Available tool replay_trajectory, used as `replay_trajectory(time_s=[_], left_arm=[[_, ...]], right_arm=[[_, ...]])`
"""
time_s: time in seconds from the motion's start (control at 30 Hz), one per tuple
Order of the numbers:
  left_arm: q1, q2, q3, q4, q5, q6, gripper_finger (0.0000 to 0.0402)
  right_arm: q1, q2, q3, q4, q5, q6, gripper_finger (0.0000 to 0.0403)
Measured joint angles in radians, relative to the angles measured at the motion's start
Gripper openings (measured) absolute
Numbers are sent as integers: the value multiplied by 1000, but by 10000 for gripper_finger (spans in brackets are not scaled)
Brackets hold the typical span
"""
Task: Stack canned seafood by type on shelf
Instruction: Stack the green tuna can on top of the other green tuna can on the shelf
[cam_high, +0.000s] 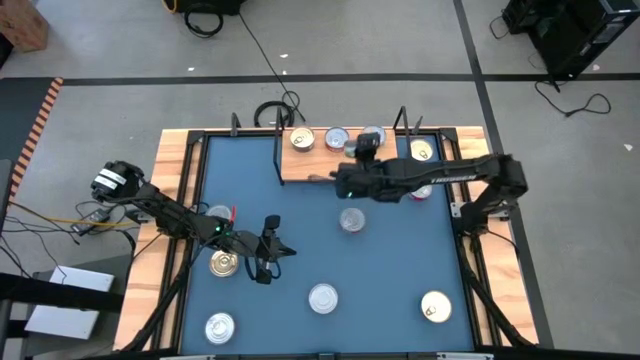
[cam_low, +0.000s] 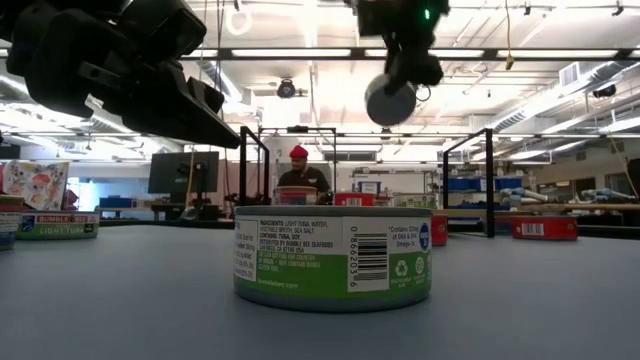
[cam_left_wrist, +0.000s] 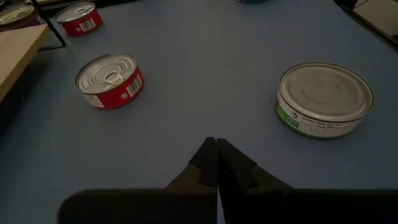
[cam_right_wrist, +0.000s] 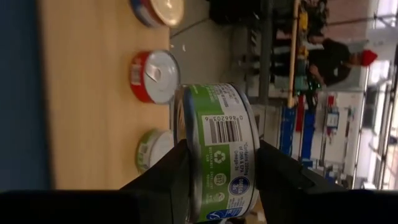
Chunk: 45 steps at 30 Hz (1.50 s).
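A green-labelled tin (cam_right_wrist: 221, 152) sits clamped between the right gripper (cam_right_wrist: 217, 163) jaws.

below the right end effector (cam_high: 345, 183) the shelf (cam_high: 300, 165) board is free; three tins (cam_right_wrist: 155, 76) stand ahead, blocking there.

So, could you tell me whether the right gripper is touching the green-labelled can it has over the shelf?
Touching. The right wrist view shows the right gripper with both dark fingers pressed against the green-labelled can.

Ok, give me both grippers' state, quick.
Left gripper: closed, empty, over the table.
Right gripper: closed on a green-labelled tin above the shelf.
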Motion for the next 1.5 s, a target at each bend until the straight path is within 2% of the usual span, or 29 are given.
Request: replay_trajectory(time_s=[0.23,0.37,0.43,0.8,1.5], left_arm=[[2,0,0,5,-1,3,1],[2,0,0,5,-5,3,1],[2,0,0,5,-5,4,1],[2,0,0,3,-7,1,1],[2,0,0,1,-7,-8,1]], right_arm=[[-174,-105,-313,479,-20,-270,148],[-245,-104,-428,722,-100,-408,148],[-271,-95,-463,777,-108,-436,148],[-362,-89,-508,809,-148,-438,148],[-433,-89,-508,815,-233,-412,148]])
